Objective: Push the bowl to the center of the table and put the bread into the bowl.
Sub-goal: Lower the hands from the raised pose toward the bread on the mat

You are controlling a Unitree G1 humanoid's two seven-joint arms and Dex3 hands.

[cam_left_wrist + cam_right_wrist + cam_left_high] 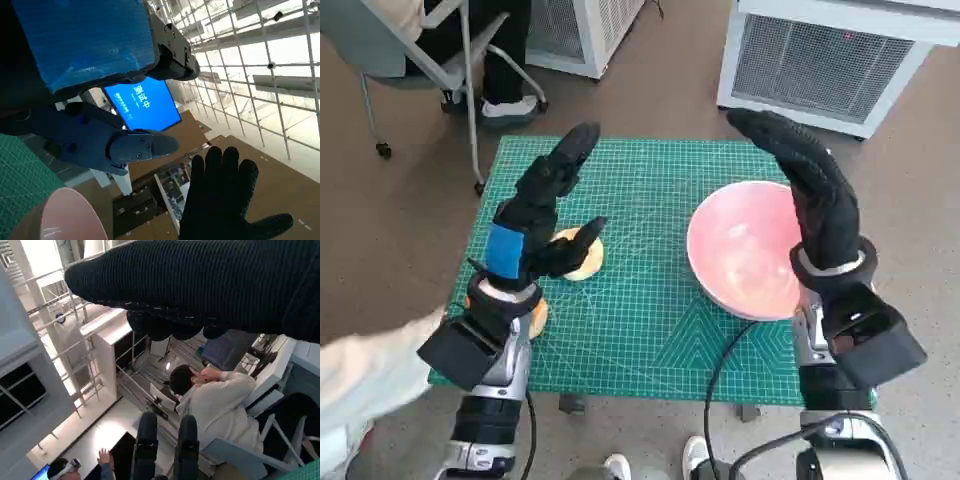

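Note:
A pink bowl (745, 250) stands on the right side of the green cutting mat (640, 310); its rim (70, 217) also shows in the left wrist view. A tan piece of bread (586, 258) lies on the mat's left part, partly hidden by my left hand. My left hand (535, 225) hovers above the bread with fingers stretched out and holds nothing. My right hand (815, 195) is raised over the bowl's right edge, fingers extended and empty; it appears spread in the left wrist view (222, 200).
An orange round object (535, 318) lies under my left wrist near the mat's left edge. White cabinets (830, 60) stand behind the table. A chair and a person's legs (500, 60) are at the upper left. A seated person (212, 400) shows in the right wrist view.

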